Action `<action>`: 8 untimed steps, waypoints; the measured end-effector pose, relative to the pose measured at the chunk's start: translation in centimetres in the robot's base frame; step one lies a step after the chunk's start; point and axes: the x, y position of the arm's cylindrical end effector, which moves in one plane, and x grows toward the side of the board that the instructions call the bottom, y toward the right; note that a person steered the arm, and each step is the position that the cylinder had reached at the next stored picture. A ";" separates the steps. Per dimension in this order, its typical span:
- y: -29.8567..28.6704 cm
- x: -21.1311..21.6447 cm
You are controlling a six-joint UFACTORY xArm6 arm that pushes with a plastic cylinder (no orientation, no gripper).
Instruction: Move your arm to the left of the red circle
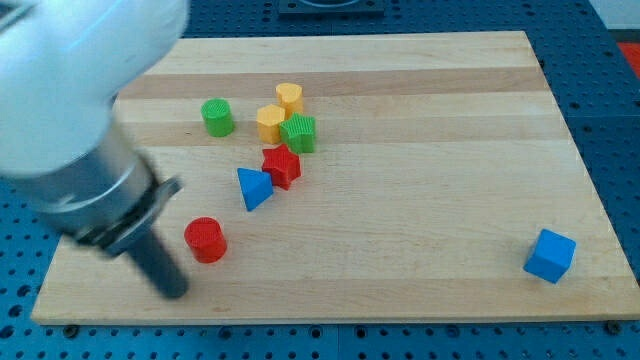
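The red circle (206, 239) is a short red cylinder on the wooden board (430, 200), at the view's lower left. My arm comes in from the view's upper left, large and blurred. The dark rod slants down to my tip (176, 292), which sits just left of and below the red circle, a small gap apart from it.
A cluster lies above the red circle: a blue triangle (254, 188), a red star (282, 166), a green star-like block (299, 133), a yellow hexagon (269, 122), a yellow heart (290, 97) and a green circle (217, 117). A blue cube (549, 255) sits at the lower right.
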 end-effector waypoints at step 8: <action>-8.7 -7.2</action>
